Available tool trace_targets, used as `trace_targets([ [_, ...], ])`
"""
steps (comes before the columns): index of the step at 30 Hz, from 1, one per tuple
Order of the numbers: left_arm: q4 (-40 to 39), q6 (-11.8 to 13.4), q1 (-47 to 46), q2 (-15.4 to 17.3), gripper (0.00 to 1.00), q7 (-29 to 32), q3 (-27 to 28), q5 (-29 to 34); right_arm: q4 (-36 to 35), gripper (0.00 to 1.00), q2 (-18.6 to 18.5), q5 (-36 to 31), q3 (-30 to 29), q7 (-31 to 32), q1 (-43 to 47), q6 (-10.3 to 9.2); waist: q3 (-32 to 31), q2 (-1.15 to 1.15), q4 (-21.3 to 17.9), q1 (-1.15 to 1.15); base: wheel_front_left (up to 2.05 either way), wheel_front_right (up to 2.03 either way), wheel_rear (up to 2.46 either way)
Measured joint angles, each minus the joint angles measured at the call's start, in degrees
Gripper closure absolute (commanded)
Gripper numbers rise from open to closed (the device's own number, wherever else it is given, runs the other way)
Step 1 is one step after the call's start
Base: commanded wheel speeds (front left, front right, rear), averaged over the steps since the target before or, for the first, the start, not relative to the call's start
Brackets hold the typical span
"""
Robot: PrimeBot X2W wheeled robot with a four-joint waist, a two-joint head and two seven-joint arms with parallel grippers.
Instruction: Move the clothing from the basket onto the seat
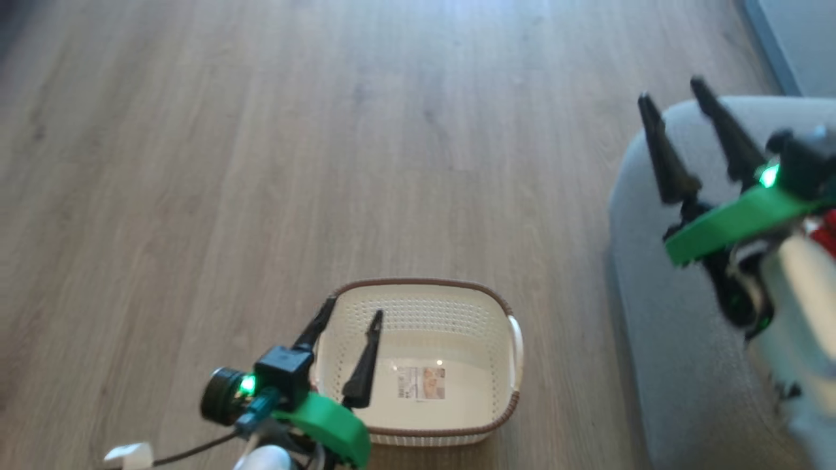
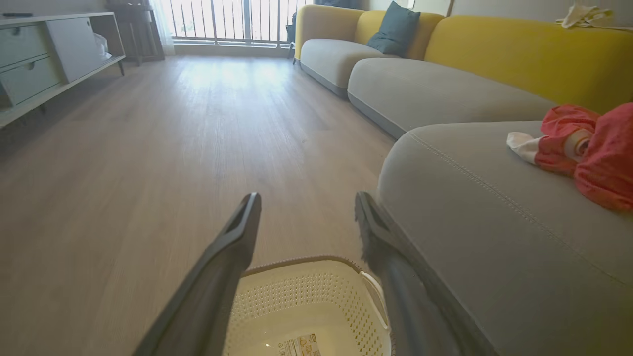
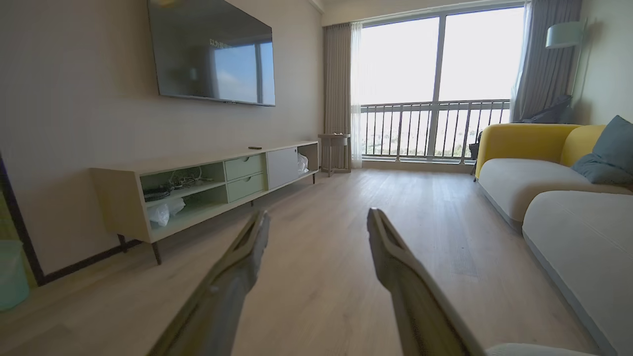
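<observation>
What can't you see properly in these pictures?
- Head view: the printed label inside the cream-white perforated plastic basket is too small and blurred to read.
- Left wrist view: the red fabric clothing on the grey upholstered seat runs off the right edge; one garment or two, I cannot tell.

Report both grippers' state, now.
Left gripper: open, empty, above the basket.
Right gripper: open, empty.
</observation>
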Motion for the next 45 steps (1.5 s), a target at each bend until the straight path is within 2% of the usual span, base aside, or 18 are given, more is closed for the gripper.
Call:
trace_targets([
  [3, -1.08, 1.90, 1.54, 0.05, 0.00, 0.00, 2.72, 0.20, -2.66, 0.00, 2.55, -0.27, -2.04, 0.00, 6.15, 0.00, -0.73, 0.00, 2.03, 0.00, 0.00, 0.00, 0.00],
  [9, -4.68, 7.39, 3.60, 0.02, 0.00, 0.00, 6.68, 1.08, -5.52, 0.00, 7.34, -7.10, -4.41, 0.00, 16.22, 0.00, -1.22, 0.00, 4.95, 0.00, 0.00, 0.00, 0.00],
  [15, -7.27, 13.13, 4.57, 0.01, 0.00, 0.00, 10.01, 1.25, -7.70, 0.00, 10.93, -12.60, -6.20, 0.00, 21.09, 0.00, -0.64, 0.00, 5.53, 0.00, 0.00, 0.00, 0.00],
  [16, -8.17, 14.34, 4.78, -0.02, 0.00, 0.00, 10.50, 0.23, -7.76, 0.00, 11.77, -13.17, -7.30, 0.00, 22.24, 0.00, -0.60, 0.00, 5.51, 0.00, 0.00, 0.00, 0.00],
  [18, -8.86, 15.15, 4.81, -0.02, 0.00, 0.00, 11.77, -1.54, -8.18, 0.00, 14.40, -14.48, -10.77, 0.00, 24.71, -0.02, -0.59, 0.00, 5.43, 0.00, 0.00, 0.00, 0.00],
  [22, -8.44, 14.44, 4.97, -0.10, 0.00, 0.00, 11.78, -1.56, -9.17, 0.00, 18.20, -18.40, -13.90, 0.00, 29.78, -0.01, -0.62, 0.00, 5.11, 0.00, 0.00, 0.00, 0.00],
  [25, -7.78, 12.57, 5.61, -0.10, 0.00, 0.00, 11.65, -1.46, -9.51, 0.00, 19.64, -19.91, -16.02, 0.01, 32.10, -0.01, -0.57, 0.00, 4.59, 0.00, 0.00, 0.00, 0.00],
  [28, -6.87, 10.43, 6.39, -0.10, 0.00, 0.00, 11.60, -1.56, -9.57, 0.00, 19.74, -19.97, -17.16, 0.00, 32.98, -0.01, -0.48, 0.00, 4.10, 0.00, 0.00, 0.00, 0.00],
  [34, -6.08, 7.90, 7.00, -0.10, 0.00, 0.00, 11.67, -1.63, -11.12, 0.00, 20.08, -18.58, -20.25, 0.00, 33.82, -0.01, -0.25, 0.00, 3.43, 0.00, 0.00, 0.00, 0.00],
  [36, -6.11, 5.82, 7.01, -0.10, 0.00, 0.00, 11.67, -1.64, -11.12, 0.00, 20.11, -18.24, -20.49, 0.00, 33.84, -0.01, -0.23, 0.00, 3.09, 0.00, 0.00, 0.00, 0.00],
  [41, -6.75, 4.58, 7.00, -0.10, 0.00, 0.00, 11.96, -1.13, -11.69, 0.00, 20.18, -18.28, -21.35, 0.00, 33.81, -0.01, 0.09, 0.00, 2.66, 0.00, 0.00, 0.00, 0.00],
  [45, -7.03, 4.59, 7.00, -0.10, 0.00, 0.00, 12.09, -1.07, -11.72, 0.00, 20.18, -18.28, -21.85, 0.00, 33.80, -0.01, 0.45, 0.00, 2.81, 0.00, 0.00, 0.00, 0.00],
])
